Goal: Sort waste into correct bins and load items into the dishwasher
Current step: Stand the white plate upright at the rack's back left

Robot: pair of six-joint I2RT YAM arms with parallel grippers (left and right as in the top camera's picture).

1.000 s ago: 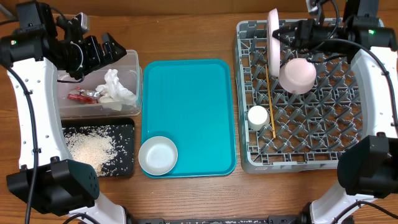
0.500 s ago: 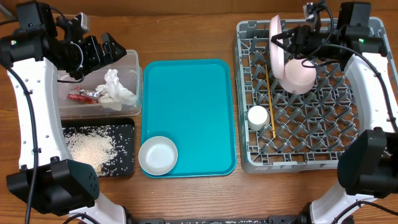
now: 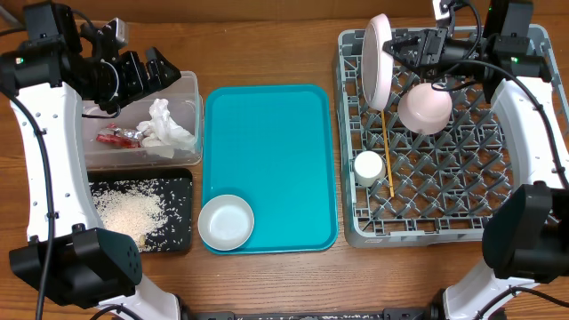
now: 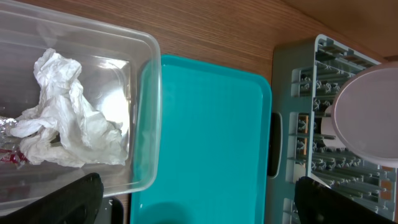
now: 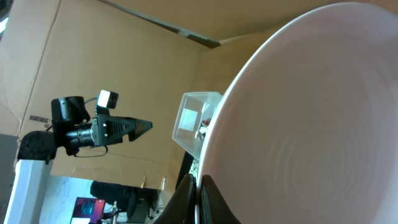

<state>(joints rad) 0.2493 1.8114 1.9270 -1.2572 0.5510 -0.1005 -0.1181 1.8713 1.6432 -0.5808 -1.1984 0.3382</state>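
Pink plate point(image 3: 376, 60) tipped further leftward in rack point(image 3: 462, 178).

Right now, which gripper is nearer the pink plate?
Right. The right gripper holds the pink plate at its rim; the left gripper hovers above the clear tub, beyond the teal tray.

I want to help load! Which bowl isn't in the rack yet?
The white bowl sitting on the teal tray. The other bowl is already in the grey rack, beside the pink plate.
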